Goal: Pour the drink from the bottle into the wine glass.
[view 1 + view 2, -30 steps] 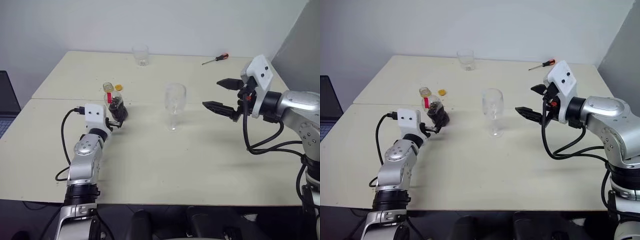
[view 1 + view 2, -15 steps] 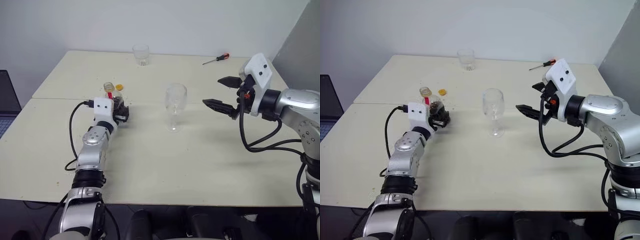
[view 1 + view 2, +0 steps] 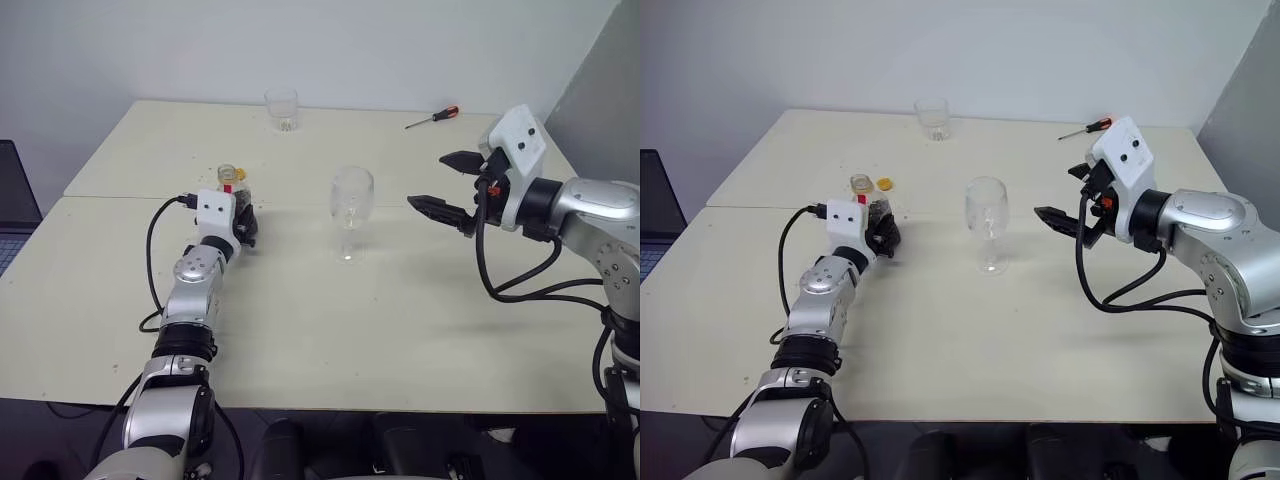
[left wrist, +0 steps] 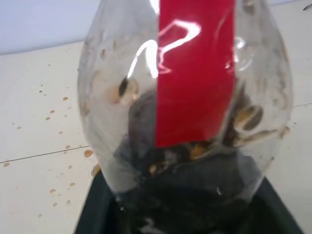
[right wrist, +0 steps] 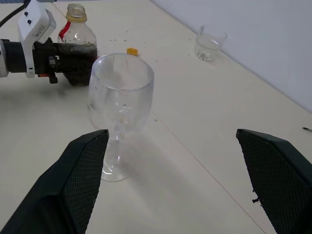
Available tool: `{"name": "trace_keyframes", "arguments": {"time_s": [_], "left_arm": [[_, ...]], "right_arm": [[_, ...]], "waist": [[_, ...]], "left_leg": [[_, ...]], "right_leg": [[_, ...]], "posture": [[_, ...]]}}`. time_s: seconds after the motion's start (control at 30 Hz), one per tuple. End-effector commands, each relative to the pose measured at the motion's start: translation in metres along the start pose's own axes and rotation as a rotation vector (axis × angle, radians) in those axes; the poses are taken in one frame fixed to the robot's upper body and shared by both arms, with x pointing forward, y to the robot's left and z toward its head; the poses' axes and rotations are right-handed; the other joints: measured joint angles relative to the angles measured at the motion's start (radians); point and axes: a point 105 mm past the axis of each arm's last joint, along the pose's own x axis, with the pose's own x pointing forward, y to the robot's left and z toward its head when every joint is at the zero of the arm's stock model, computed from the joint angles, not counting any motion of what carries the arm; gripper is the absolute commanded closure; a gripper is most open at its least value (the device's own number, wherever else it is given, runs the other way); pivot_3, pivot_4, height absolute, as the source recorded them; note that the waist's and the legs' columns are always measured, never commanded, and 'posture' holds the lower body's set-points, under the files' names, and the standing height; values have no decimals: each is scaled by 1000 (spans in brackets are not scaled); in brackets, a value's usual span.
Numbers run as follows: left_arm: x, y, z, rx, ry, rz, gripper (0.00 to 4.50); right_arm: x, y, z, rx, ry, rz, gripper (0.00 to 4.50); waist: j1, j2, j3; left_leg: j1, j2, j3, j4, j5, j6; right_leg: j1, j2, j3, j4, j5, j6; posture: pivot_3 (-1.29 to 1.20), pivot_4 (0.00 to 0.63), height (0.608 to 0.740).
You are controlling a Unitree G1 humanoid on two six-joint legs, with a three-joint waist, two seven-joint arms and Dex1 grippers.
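Left eye view: the left gripper [image 3: 243,226] is at the base of the bottle [image 3: 232,190], which stands upright on the table [image 3: 330,320] toward its left edge, just short of the seam between the 2 tabletops. Its black fingers sit on either side of the bottle's lower body, pressed against the plastic, so the grip looks closed on it. In the left wrist view the bottle [image 4: 185,97] is seen close up, with its red label strip [image 4: 195,73] running down the front and the drink [image 4: 195,185], dark brown, pooled low in the body between the fingers. The bottle's mouth is open, and the yellow cap [image 3: 884,184] lies on the table just behind the bottle, toward the far edge.

The wine glass [image 3: 350,212] stands upright near the middle of the table, well apart from the bottle and to its right. Its bowl looks empty and clear.

The right gripper [image 3: 446,184] hangs above the table to the right of the wine glass, pointing toward it, with its 2 fingers spread wide and nothing between them. In the right wrist view the wine glass [image 5: 121,105] stands in front of that gap, nearer 1 finger [image 5: 80,170].

A short clear tumbler [image 3: 282,110] stands near the far edge of the table, and a red-handled screwdriver [image 3: 432,118] lies toward the far right corner.
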Motion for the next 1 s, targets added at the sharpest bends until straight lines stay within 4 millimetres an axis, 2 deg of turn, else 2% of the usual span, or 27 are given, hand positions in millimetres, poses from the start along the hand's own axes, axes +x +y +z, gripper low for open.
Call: {"name": "trace_keyframes", "arguments": {"time_s": [0.03, 0.13, 0.67, 0.87, 1.0], "left_arm": [[4, 1, 19, 22, -68, -2, 3474], [4, 1, 20, 15, -78, 1, 3615], [5, 1, 30, -14, -116, -12, 3628], [7, 1, 38, -13, -129, -18, 3628], [9, 1, 50, -1, -152, -30, 3628]], "right_arm": [[-5, -1, 8, -39, -20, -24, 0], [-5, -2, 8, -43, -18, -27, 0], [-5, -6, 9, -58, -17, -42, 0], [-6, -6, 10, -59, -19, -44, 0], [-6, -6, 11, -60, -24, -43, 0]], "waist": [[0, 0, 0], [0, 0, 0], [0, 0, 0], [0, 0, 0], [0, 0, 0]], "left_leg": [[0, 0, 0, 0, 0, 0], [0, 0, 0, 0, 0, 0], [-1, 0, 0, 0, 0, 0], [-2, 0, 0, 0, 0, 0], [-2, 0, 0, 0, 0, 0]], "right_leg": [[0, 0, 0, 0, 0, 0], [0, 0, 0, 0, 0, 0], [-1, 0, 0, 0, 0, 0], [-1, 0, 0, 0, 0, 0], [-2, 0, -1, 0, 0, 0]], "posture": [[0, 150, 740], [0, 150, 740], [0, 150, 740], [0, 150, 740], [0, 150, 740]]}}
